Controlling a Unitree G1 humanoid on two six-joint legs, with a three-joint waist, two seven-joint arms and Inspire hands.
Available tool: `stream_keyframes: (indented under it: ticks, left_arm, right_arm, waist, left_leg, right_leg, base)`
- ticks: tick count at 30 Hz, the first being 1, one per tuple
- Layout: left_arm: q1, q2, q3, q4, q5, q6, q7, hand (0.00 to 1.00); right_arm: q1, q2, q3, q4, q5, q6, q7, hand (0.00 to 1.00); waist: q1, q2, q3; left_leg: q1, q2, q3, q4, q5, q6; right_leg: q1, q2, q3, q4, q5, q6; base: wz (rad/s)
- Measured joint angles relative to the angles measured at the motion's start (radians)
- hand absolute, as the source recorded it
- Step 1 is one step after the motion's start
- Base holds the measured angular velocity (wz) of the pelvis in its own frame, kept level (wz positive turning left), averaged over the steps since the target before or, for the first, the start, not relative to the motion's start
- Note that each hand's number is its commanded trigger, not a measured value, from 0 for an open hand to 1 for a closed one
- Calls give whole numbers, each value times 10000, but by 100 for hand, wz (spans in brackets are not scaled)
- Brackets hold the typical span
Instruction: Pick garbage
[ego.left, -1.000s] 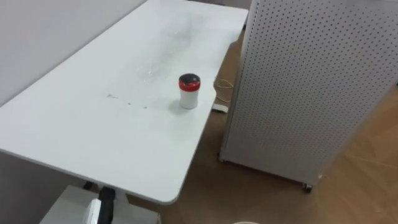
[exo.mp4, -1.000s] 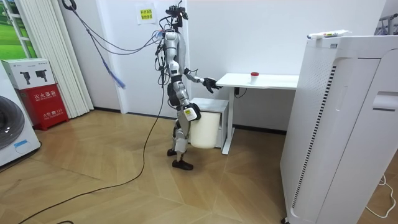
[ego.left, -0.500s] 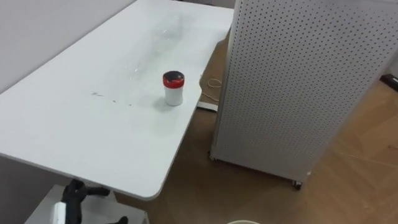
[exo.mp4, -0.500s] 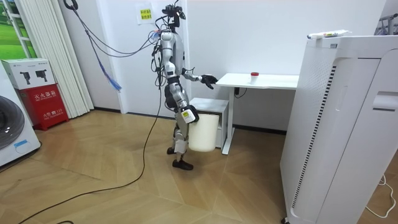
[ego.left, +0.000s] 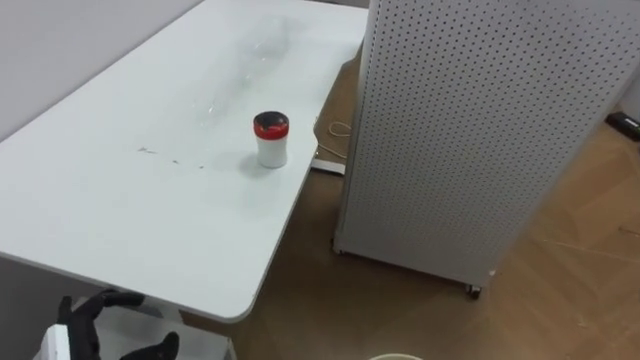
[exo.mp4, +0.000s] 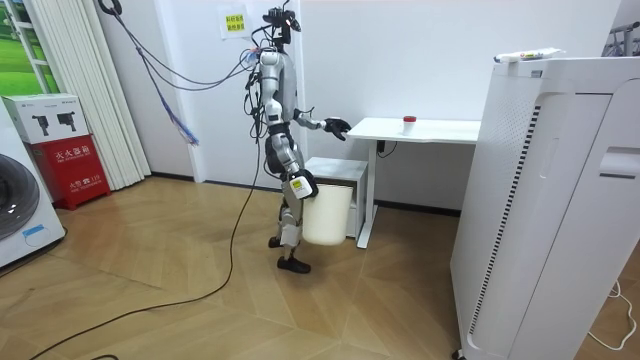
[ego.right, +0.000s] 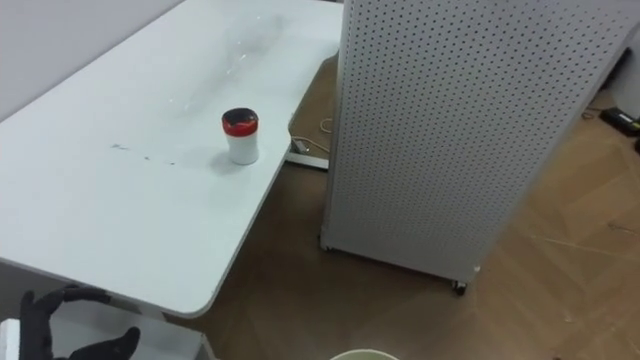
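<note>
A small white can with a red lid (ego.left: 271, 139) stands upright on the white table (ego.left: 120, 210), near its right long edge. In the room view the can (exo.mp4: 408, 120) is a red dot on the table top. I stand at the table's near end, facing along it. My left hand (ego.left: 85, 322) is held out low at the near end of the table, fingers spread open and holding nothing, well short of the can. My right hand (exo.mp4: 298, 186) hangs at my hip against a white bin (exo.mp4: 326, 212).
A tall white perforated cabinet on casters (ego.left: 480, 130) stands close to the table's right side, with a narrow strip of wooden floor between. The bin's rim (ego.right: 365, 354) shows at the bottom edge. A white drawer unit (exo.mp4: 340, 172) sits under the table.
The eye view has shifted, so the can and table sit further left. My left hand has risen a little in the room view and now spreads below the table's near corner.
</note>
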Motion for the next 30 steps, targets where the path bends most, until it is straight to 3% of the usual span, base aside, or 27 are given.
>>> stream_keyframes:
  ticks: [9,15,16,18,20,22,24,25,26,27,28,29,30]
  left_arm:
    - [52,0,-65,-239,-167,32,288,0]
    - [52,0,-35,-563,-186,484,300,0]
    - [52,14,-23,-605,-185,493,300,0]
    - [52,51,25,-776,-185,582,343,0]
    - [52,56,22,-1036,-204,880,400,0]
    - [55,53,-41,-1191,-228,959,643,0]
    - [55,59,-49,-1994,-228,924,1173,0]
    - [8,93,-152,-3312,-230,591,1299,0]
    - [-272,113,-499,-4546,-250,-226,1480,0]
    - [-484,132,-709,-4958,-267,-754,1513,0]
    - [-993,211,-1211,-5406,-272,-1751,1462,0]
    - [-1375,173,-1605,-5804,-272,-2363,1269,0]
    - [-1473,109,-1748,-6119,-167,-2727,1005,0]
  right_arm:
    - [-4,25,167,-11,-4,-66,-64,100]
    - [-17,106,232,125,7,-192,-182,100]
    - [-20,112,262,145,15,-195,-208,100]
    - [-27,117,342,151,47,-197,-351,100]
    - [-2,139,343,159,50,-198,-493,100]
    - [9,142,355,175,101,-202,-686,100]
    - [-24,151,432,348,93,-335,-775,100]
    - [-8,157,440,376,73,-341,-801,100]
    - [84,112,469,288,88,-402,-881,100]
    - [164,66,481,203,93,-414,-918,100]
    - [316,-28,443,34,92,-419,-975,100]
    - [300,-128,440,14,133,-420,-1075,100]
    - [287,-154,466,18,113,-412,-1097,100]
  waist:
    - [130,-10,-7]
    - [147,-46,28]
    - [144,-71,125]
    - [148,-72,207]
    - [140,-64,221]
    - [139,5,264]
    - [77,91,308]
    - [-103,79,299]
    - [-178,55,250]
    - [-117,18,129]
    - [-95,-39,-4]
    - [-39,81,-88]
    - [4,218,-111]
  left_leg:
    - [-7,22,-264,6,0,0]
    - [3,56,-310,111,0,-1]
    - [-6,83,-293,296,-2,-3]
    - [-284,256,-316,1014,-204,-217]
    - [-655,394,-315,1817,-300,-262]
    - [-995,548,-391,2805,-298,-260]
    - [-1431,631,-823,3797,-205,-256]
    - [-1715,583,-1101,4435,47,-224]
    - [-2071,324,-1381,5004,357,-110]
    - [-2156,56,-1487,4902,246,-61]
    - [-2250,-575,-1499,3986,24,180]
    - [-2235,-1089,-1493,2732,53,172]
    - [-2179,-1420,-1536,1450,348,116]
  right_leg:
    - [76,125,-1,-28,-9,-10]
    - [100,127,14,22,-25,-32]
    - [153,150,-6,40,-46,-62]
    - [92,190,-4,185,-196,-142]
    - [-50,301,31,474,-414,-188]
    - [-15,332,73,707,-603,-244]
    - [38,523,187,874,-755,-351]
    - [106,697,590,967,-819,-438]
    - [269,750,1199,1064,-872,-477]
    - [309,749,1534,1063,-876,-470]
    - [371,718,2252,996,-833,-420]
    - [492,621,2805,921,-785,-322]
    - [701,599,3271,824,-738,-248]
  base:
    - [0]
    - [0]
    - [0]
    - [-2]
    - [2]
    - [2]
    - [18]
    - [25]
    - [16]
    - [-13]
    - [-52]
    - [-98]
    - [-111]
